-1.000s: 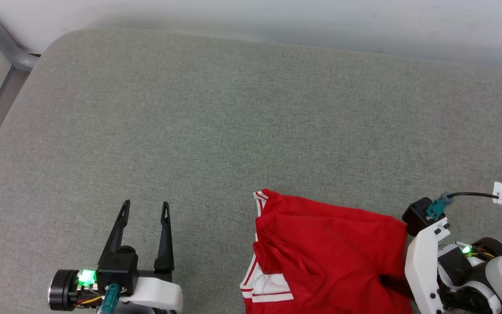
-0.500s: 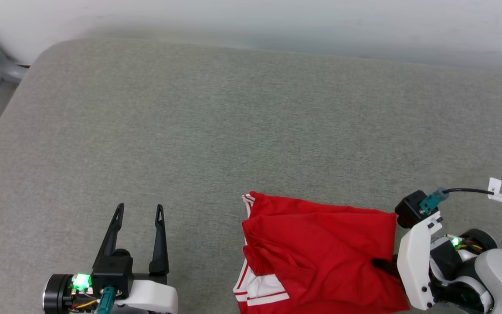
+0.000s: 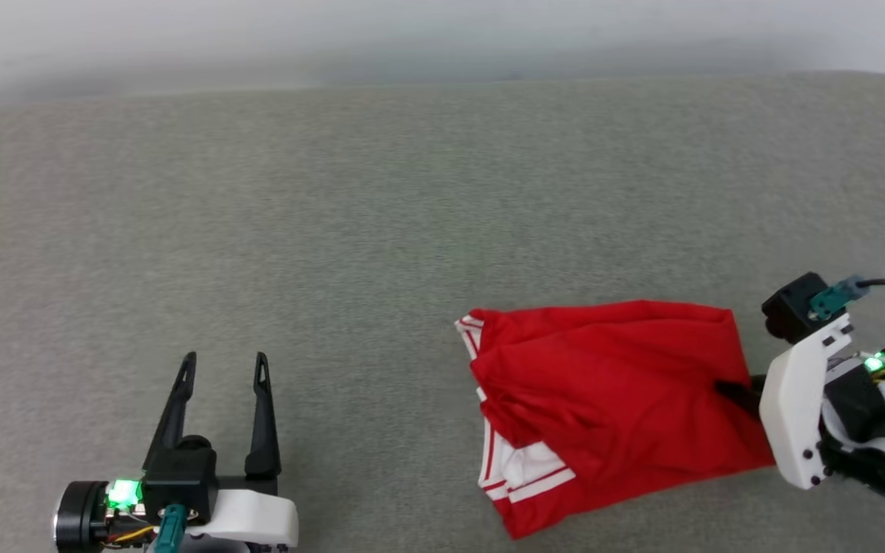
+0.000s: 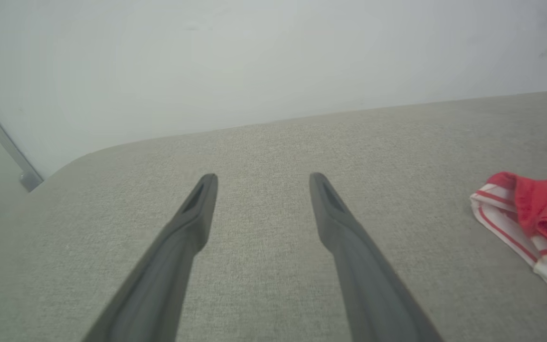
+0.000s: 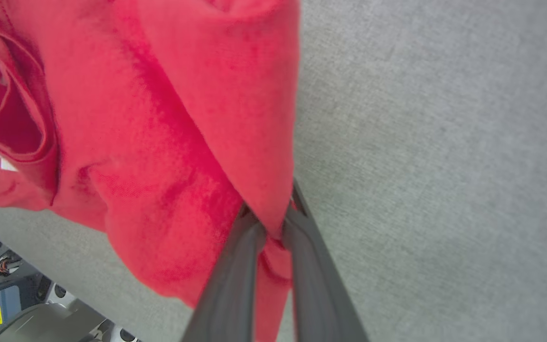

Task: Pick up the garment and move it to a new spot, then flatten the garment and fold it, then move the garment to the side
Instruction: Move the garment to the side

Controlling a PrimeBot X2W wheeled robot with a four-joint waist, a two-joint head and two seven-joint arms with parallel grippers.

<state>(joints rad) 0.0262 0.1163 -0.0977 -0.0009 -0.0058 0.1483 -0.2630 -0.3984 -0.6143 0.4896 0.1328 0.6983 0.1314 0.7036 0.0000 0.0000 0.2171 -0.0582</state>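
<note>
The garment (image 3: pixel 619 384) lies across the cushion (image 3: pixel 335 230), trim end leftward; right fingers (image 5: pixel 242 270) clamp its edge, left fingers (image 3: pixel 261 415) spread.

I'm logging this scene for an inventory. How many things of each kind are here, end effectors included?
Red jersey T-shirt: 1
End effectors: 2, left end effector and right end effector
Grey padded surface: 1
Total: 4

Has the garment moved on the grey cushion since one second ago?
Yes. Though the camera turned, the garment, pinched by the right gripper, shifted: its gripped side came nearer the far edge of the cushion.
</note>
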